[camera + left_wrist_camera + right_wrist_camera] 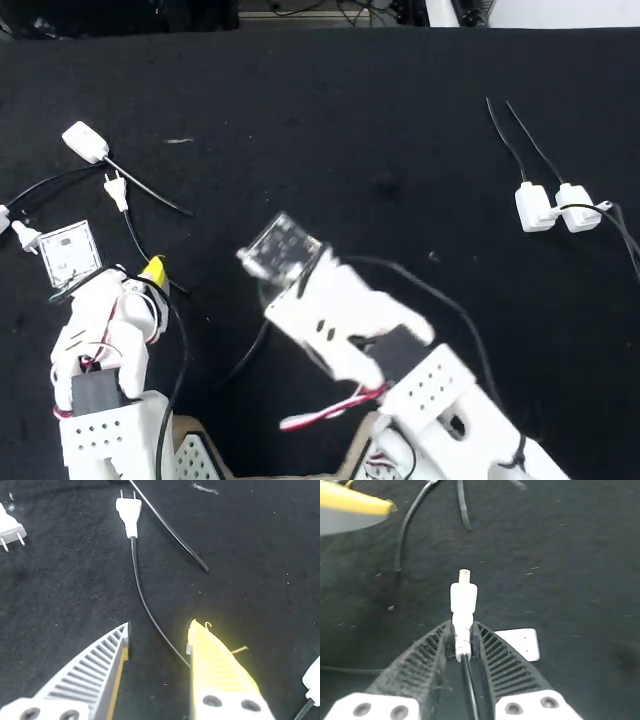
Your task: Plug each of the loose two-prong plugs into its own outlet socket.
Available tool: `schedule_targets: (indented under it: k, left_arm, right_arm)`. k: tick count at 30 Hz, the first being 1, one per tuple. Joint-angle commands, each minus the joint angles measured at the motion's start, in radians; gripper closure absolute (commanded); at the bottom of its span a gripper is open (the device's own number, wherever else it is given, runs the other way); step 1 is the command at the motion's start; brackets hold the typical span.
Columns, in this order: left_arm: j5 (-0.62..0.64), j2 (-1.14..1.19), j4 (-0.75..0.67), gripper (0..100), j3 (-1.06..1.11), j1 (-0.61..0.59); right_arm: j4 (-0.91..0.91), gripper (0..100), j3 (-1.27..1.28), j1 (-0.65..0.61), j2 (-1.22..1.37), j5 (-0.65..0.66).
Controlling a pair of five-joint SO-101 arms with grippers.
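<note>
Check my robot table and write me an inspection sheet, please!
Surface: black table, lint specks.
Job's things: loose white plug lying flat; held plug in right gripper; square white socket at the table's left.
Clutter: nothing seen.
Grippers: left gripper open, empty; right gripper shut on held plug.
Cables: black cord runs from loose white plug under left gripper; thin cables leave white blocks at the right.
Surroundings: wires beyond the far edge.

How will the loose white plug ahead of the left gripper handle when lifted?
The plug looks small and rigid, so probably light. Its thin black cord lies in a loose curve, so likely floppy, trailing behind.
</note>
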Motion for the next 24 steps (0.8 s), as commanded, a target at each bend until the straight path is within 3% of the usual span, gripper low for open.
schedule_targets:
  k: [1,5,10,24]
  left_arm:
    - [0.008,-0.011,-0.015,80,-0.031,-0.007]
    - [0.014,-0.011,-0.018,80,-0.045,-0.005]
    - [0.015,-0.011,-0.018,80,-0.051,0.058]
    - [0.006,-0.011,-0.018,80,-0.030,0.130]
  right_arm:
    - [0.195,98.8,-0.236,0.098,0.015,0.057]
    - [0.227,98.8,-0.257,-0.014,0.131,0.058]
    - [0.094,98.8,-0.220,-0.232,0.200,0.049]
    - [-0.032,98.8,-0.245,-0.284,0.294,0.012]
